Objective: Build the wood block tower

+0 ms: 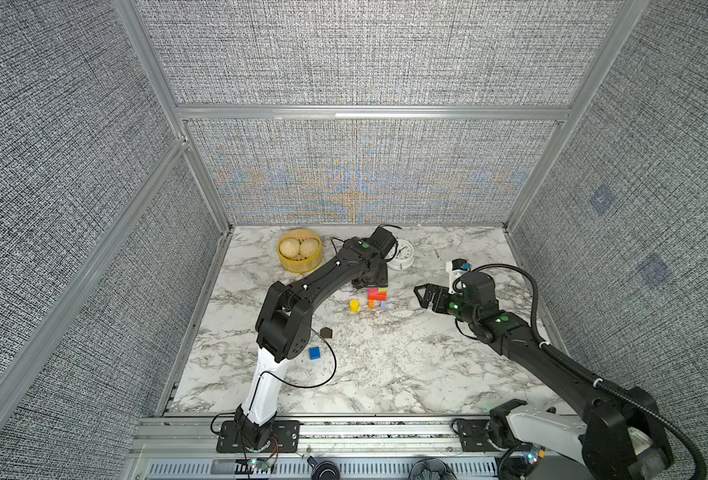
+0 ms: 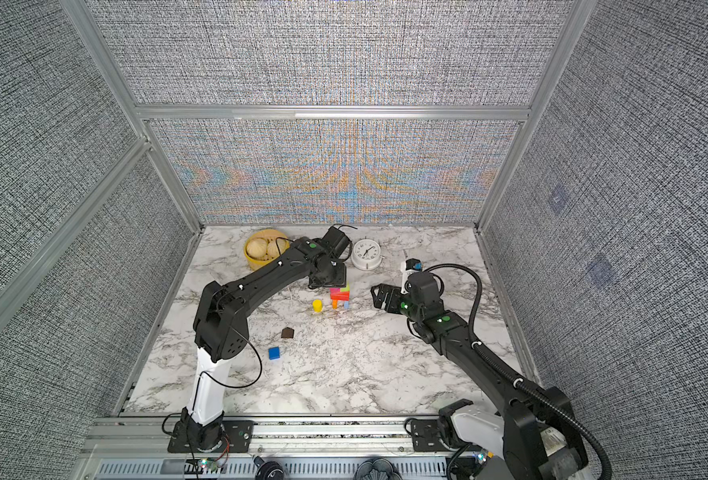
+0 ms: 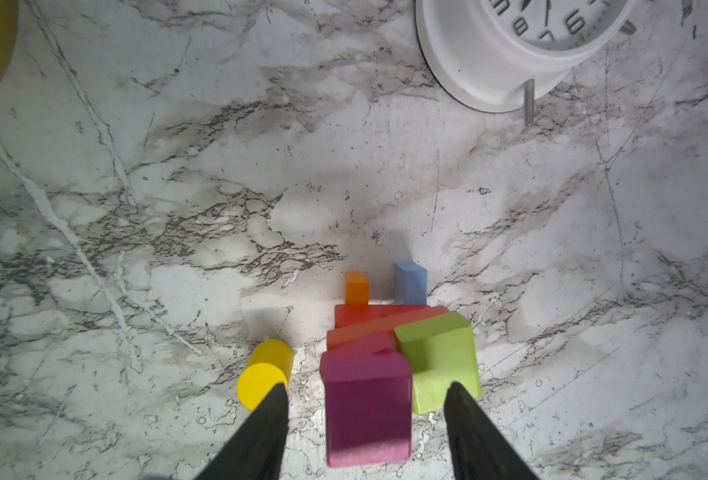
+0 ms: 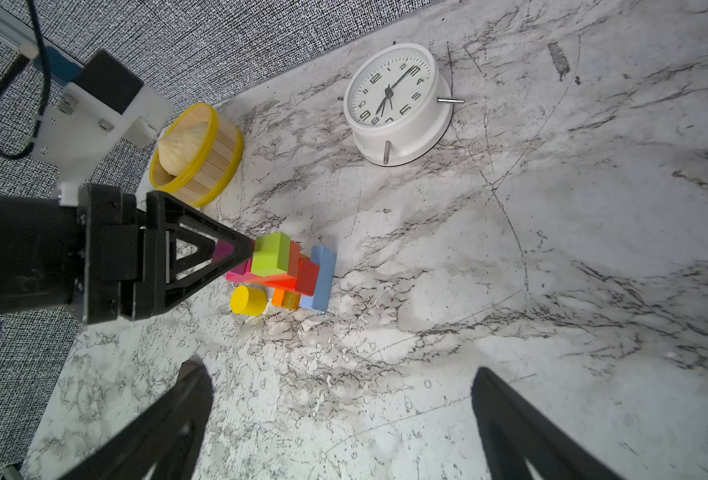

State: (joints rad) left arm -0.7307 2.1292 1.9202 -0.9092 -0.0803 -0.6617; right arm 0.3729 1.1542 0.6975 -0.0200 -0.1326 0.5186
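Left tool (image 3: 365,385) noted parted around pink cube (image 3: 366,411) atop tower (image 1: 377,297); yellow cylinder (image 3: 265,374) just beside; clock (image 4: 393,104), basket (image 4: 215,166) beyond. Right tool (image 4: 337,369) spread open.

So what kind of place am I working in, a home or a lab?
Most likely a lab test cell: grey woven fabric wall panels in silver aluminium framing box in a marble-patterned tabletop, and the black left arm and right arm are mounted on a metal rail at its front edge.
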